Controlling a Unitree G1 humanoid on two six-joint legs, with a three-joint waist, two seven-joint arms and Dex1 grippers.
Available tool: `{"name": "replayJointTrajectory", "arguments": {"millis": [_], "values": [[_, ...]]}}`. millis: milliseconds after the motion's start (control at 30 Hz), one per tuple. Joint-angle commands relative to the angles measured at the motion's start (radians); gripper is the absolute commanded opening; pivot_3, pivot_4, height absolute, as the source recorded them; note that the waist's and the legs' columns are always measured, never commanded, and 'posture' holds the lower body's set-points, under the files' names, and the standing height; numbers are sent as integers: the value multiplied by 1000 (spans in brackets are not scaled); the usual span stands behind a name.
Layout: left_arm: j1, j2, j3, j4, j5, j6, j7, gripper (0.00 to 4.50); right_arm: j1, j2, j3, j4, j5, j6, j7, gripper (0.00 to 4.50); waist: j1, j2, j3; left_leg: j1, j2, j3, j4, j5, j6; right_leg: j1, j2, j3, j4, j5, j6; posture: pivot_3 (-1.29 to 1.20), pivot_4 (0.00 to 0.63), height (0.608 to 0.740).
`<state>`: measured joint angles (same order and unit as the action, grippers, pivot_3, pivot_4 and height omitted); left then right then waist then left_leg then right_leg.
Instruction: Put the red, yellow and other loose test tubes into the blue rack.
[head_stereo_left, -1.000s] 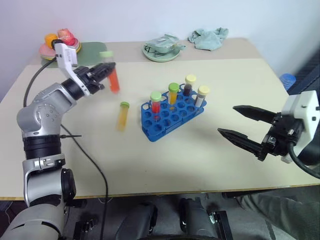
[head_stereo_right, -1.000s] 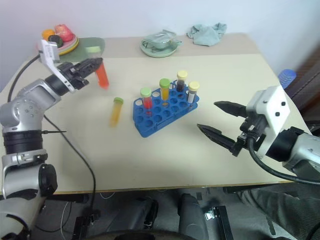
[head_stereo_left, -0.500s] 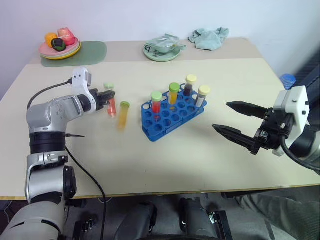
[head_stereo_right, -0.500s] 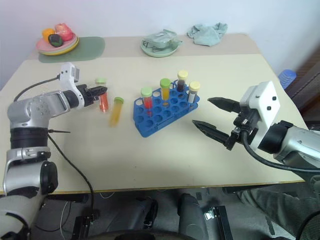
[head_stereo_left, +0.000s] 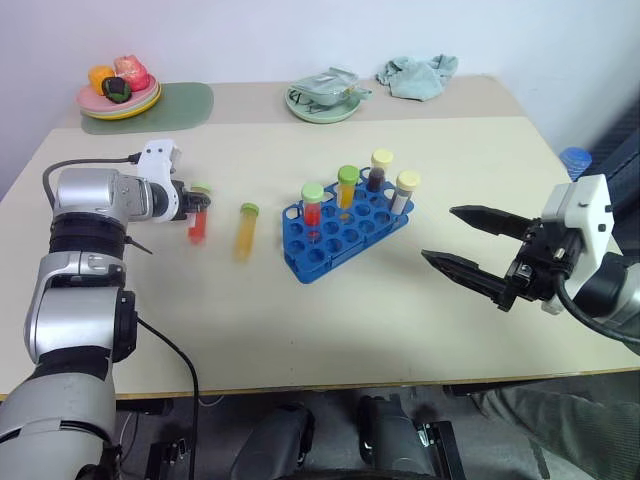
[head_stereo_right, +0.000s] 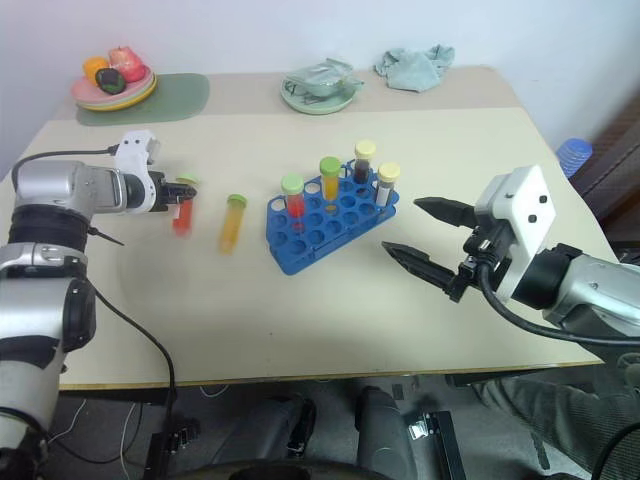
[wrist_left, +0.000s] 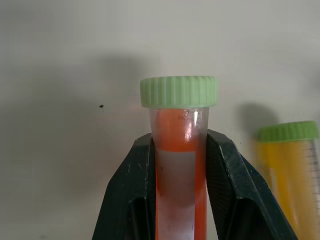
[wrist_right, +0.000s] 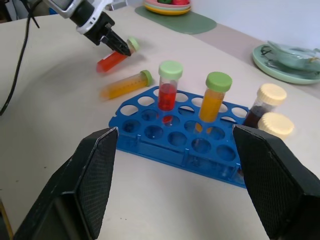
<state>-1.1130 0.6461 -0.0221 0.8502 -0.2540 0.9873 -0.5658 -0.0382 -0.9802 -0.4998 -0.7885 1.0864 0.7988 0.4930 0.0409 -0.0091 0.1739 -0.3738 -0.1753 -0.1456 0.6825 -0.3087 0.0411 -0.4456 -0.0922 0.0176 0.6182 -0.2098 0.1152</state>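
where left hand grips, red tube lower half hidden.

My left gripper's fingers cover the red tube's sides; its lower end and the yellow tube's are cut off.

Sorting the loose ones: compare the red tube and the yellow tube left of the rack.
The red tube sits between the left gripper fingers; the yellow tube lies free on the table. Red liquid versus orange-yellow. The red tube lies farther from the blue rack. Both have green caps and are unracked.
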Motion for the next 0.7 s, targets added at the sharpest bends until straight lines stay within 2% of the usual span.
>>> {"name": "replayJointTrajectory", "arguments": {"millis": [33, 133, 167, 367, 467, 533, 700], "values": [[-43, 0, -22, 26, 45, -33, -43, 2723, 7, -3, -45, -31, 24, -8, -15, 3729, 0, 0, 0, 0, 0, 0, 0, 0, 0, 0, 0, 0, 0, 0, 0, 0, 150, 740], [-48, -2, -30, 38, 71, -41, -62, 4265, 16, -5, -53, -35, 30, -8, -22, 3729, 0, 0, 0, 0, 0, 0, 0, 0, 0, 0, 0, 0, 0, 0, 0, 0, 150, 740], [-50, -2, -28, 40, 75, -41, -66, 4396, 19, -6, -55, -36, 32, -9, -25, 3729, -1, 0, 0, 0, 0, 0, 0, 0, 0, 0, 0, 0, 0, 0, 0, 0, 150, 740], [-90, -16, 46, -28, 13, 15, -122, 4396, 26, -6, -51, -30, 28, -15, -26, 3729, 0, 0, 0, -1, 0, 0, 0, 0, 0, 0, 0, 0, 0, 0, 0, 0, 150, 740], [-97, -20, 0, -154, -10, 145, -180, 4396, 8, -8, -34, -19, 24, -18, -24, 3729, 0, 0, 0, -1, 0, 0, 0, 0, 0, 0, 0, 0, 0, 0, 0, 0, 150, 740], [-113, -18, -78, -239, 7, 213, -207, 4396, -5, -11, -25, -10, 23, -19, -20, 3729, -2, 0, 0, -1, 0, 0, 0, 0, 0, 0, 0, 0, 0, 0, 0, 0, 150, 740], [-202, -58, -147, -232, 2, 474, -175, 4396, -7, -11, -28, -9, 20, -14, -14, 3729, -2, 0, 0, -1, 0, 0, 0, 0, 0, 0, 0, 0, 0, 0, 0, 0, 150, 740]]}}
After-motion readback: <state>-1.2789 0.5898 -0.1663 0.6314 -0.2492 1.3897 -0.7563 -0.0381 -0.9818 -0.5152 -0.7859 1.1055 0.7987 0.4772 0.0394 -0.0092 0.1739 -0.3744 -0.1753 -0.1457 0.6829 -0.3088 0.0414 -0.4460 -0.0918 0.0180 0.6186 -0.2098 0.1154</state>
